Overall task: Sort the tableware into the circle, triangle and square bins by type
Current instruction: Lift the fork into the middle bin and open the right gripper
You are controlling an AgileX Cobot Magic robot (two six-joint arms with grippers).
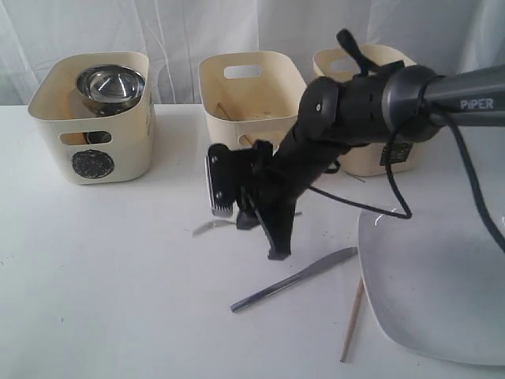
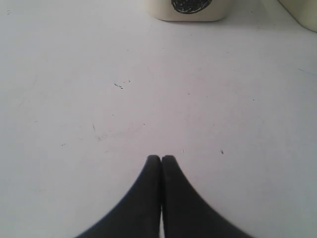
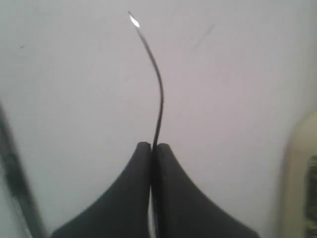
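Glossy steel knife [image 1: 293, 279], wooden chopstick [image 1: 352, 320]

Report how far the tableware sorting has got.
Done: steel bowls sit in the circle bin. In hand: the right tool is shut on a thin steel utensil, seen edge-on. To do: the knife, a chopstick and the white plate lie on the table. The left tool is shut, empty.

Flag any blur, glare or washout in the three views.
Exterior view: soft even light, faint shadows; the held utensil is smeared by motion blur. Right wrist view: soft focus, glare spot on the utensil's tip, bin at the edge blurred. Left wrist view: table washed out, left end effector fairly crisp.
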